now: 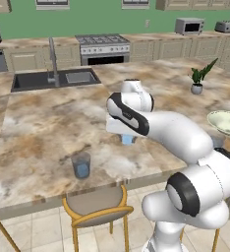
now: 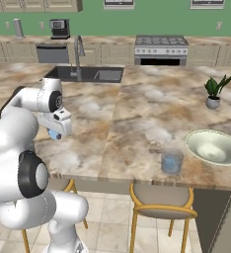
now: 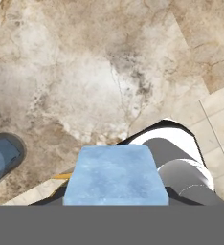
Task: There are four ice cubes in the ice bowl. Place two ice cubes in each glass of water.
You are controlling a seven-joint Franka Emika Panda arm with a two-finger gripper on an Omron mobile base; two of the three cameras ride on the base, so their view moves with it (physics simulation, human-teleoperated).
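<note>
The gripper (image 3: 116,198) holds an ice cube (image 3: 116,176) above the tabletop (image 3: 85,72); a glass (image 3: 1,158) stands off to its side.

Frosted translucent ice cube (image 3: 116,176), marble counter (image 3: 85,72)

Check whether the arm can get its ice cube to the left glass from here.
Probably yes: the ice cube sits in the jaws above open counter, and the glass stands uncovered nearby with nothing between.

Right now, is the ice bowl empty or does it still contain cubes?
Empty, as far as visible: the ice bowl shows a bare pale inside in the right base view. One ice cube sits in the gripper.
</note>
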